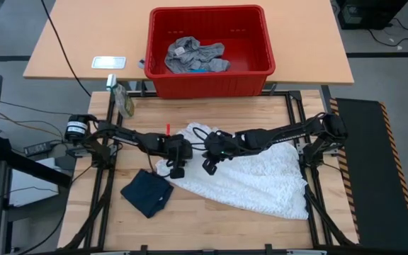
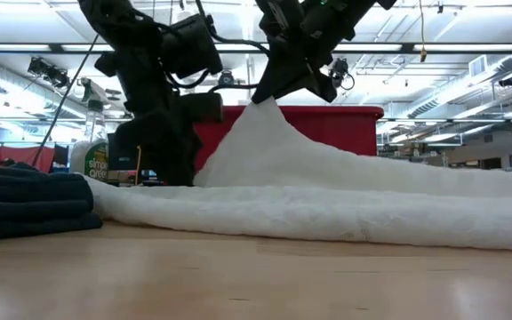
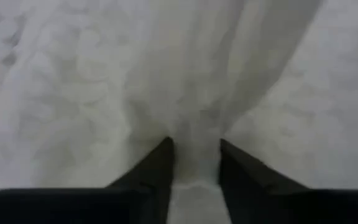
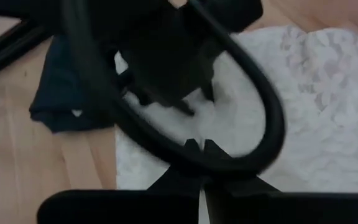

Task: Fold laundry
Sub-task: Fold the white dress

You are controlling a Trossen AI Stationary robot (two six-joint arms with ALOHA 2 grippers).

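Over the wooden table [image 1: 211, 212], both arms reach inward to a white lacy cloth garment [image 1: 261, 180].
Left gripper [image 3: 194, 163] points down, jaws astride a fold; right gripper [image 2: 269, 93], clenched, lifts a peak beside it.

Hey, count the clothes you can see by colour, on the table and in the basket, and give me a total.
White garment: 1, spread on the table
Dark navy garment: 1, folded
Grey garment: 1, in the red basket
Bright blue scrap: 1, under the grey
Total: 4
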